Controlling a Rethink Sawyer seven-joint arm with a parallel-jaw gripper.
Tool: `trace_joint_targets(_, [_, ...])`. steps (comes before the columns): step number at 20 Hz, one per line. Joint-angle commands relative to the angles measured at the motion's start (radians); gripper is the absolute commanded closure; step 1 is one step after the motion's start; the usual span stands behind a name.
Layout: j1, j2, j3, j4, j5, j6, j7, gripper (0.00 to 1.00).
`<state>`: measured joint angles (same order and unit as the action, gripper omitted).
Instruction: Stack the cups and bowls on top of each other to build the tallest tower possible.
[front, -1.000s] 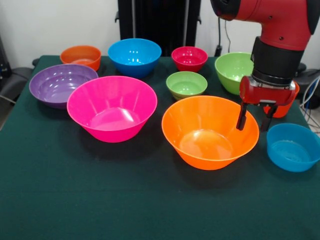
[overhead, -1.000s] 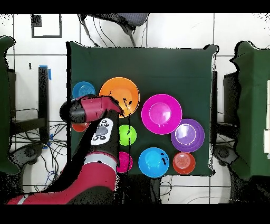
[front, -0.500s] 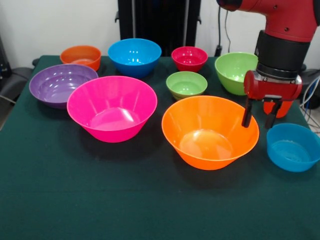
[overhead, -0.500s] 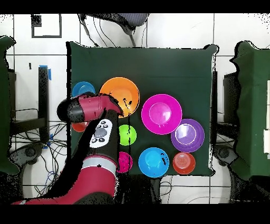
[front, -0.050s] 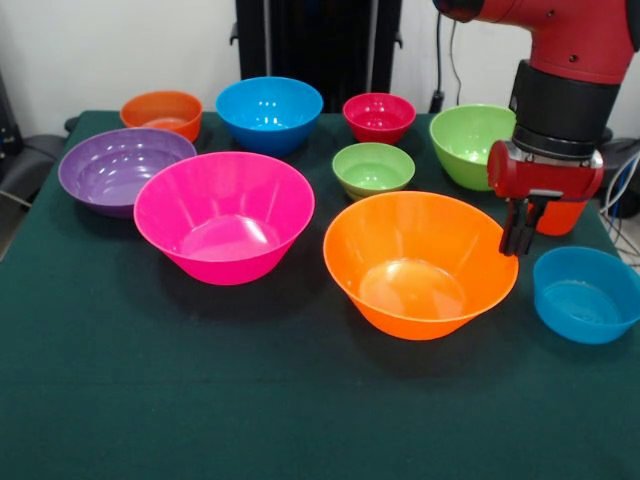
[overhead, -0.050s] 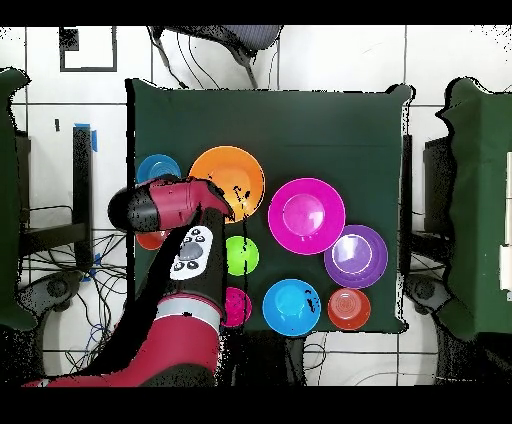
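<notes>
**Gripper pinches the rim of the big orange bowl**

The gripper (front, -0.050s: 520, 243) has its fingers pressed together on the rim of the orange bowl (front, -0.050s: 420, 262), which sits upright, open side up, on the green tabletop (front, -0.050s: 200, 390). No tower stands yet: every bowl lies singly. The pink bowl (front, -0.050s: 224, 215) is just beside it; the cup (front, -0.050s: 560, 215) shows only partly behind the gripper, near the small blue bowl (front, -0.050s: 585, 293). The bowl looks light, stiff and glossy, so probably slippery; a thin rim pinch may let it swing or slip when lifted. To serve as a base it likely needs turning rim down, and the rim is the only practical hold
</notes>
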<state>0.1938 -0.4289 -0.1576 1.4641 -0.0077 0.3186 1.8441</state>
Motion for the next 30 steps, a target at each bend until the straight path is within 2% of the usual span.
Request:
trace_joint_targets(1, [-0.005, 0.052, 0.111, 0.038, 0.019, 0.010, 0.134, 1.00])
trace_joint_targets(19, [0.010, 0.064, 0.099, 0.032, 0.024, 0.009, 0.145, 1.00])
trace_joint_targets(20, [0.013, 0.064, 0.093, 0.032, 0.023, 0.015, 0.142, 0.00])
trace_joint_targets(30, [-0.003, 0.070, 0.113, 0.033, 0.038, 0.011, 0.145, 0.00])
